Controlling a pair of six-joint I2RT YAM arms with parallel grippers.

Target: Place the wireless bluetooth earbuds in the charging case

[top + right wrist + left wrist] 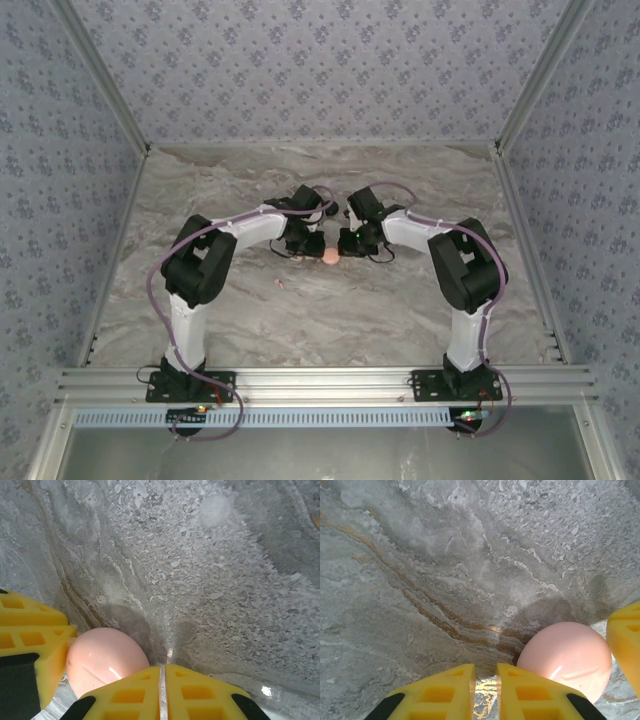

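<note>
**Item 1. Charging case** (pixel 567 657): pale pink, glossy and rounded, lid shut. It lies on the table near mid-width, between the tips of the two claws. From above it reads as a near-round blob with no clear long axis. In the wrist views it looks a little wider than it is tall, smooth dome uppermost. No seam or hinge can be made out, so which way it faces cannot be told.

**Item 2. Pale pink bit** (pixel 281 284): tiny, lying alone on the table. It is to the left of the case and nearer the arm bases, apart from both claws. It is too small to tell its shape, long axis or which way it points.

**Item 3. Left claw** (pixel 486 672): yellow fingers pressed almost together, with only a thin slit of table showing between them and nothing pinched. The case sits just beside its right finger; whether they touch cannot be told.

**Item 4. Right claw** (pixel 161 671): yellow fingers likewise pressed together on nothing. The case sits just to its left, close against the left claw's finger.

**Item 5. Table** (pixel 400 310): grey marbled surface with brown veins.

**Item 6. Arms:** both are bent inward from their bases at the near edge, so that the claws meet tip to tip over the case.
</note>
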